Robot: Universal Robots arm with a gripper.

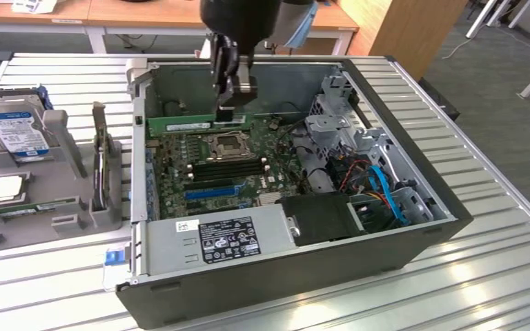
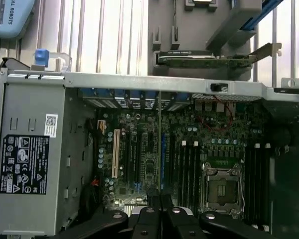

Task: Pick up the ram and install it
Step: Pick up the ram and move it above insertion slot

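The ram [image 1: 187, 125] is a long green stick held level inside the open computer case [image 1: 413, 172], just above the motherboard [image 1: 214, 172] and toward the case's back wall. My gripper [image 1: 231, 103] comes straight down from above and is shut on the stick's end at the exterior view's right. The stick hangs over the far side of the processor socket [image 1: 223, 145], with the black slots [image 1: 228, 169] on the socket's near side. In the wrist view the ram [image 2: 159, 144] appears edge-on as a thin line rising from my gripper [image 2: 159, 215], just left of the blue slot [image 2: 163, 159].
A grey holder [image 1: 58, 221] at the exterior view's left carries a hard drive with a blue label [image 1: 12, 131], a square silver processor [image 1: 7, 187] and an upright card [image 1: 99, 165]. The power supply [image 1: 223, 238] fills the case's near corner. A drive cage [image 1: 339, 131] and blue cables [image 1: 389, 196] crowd its right side.
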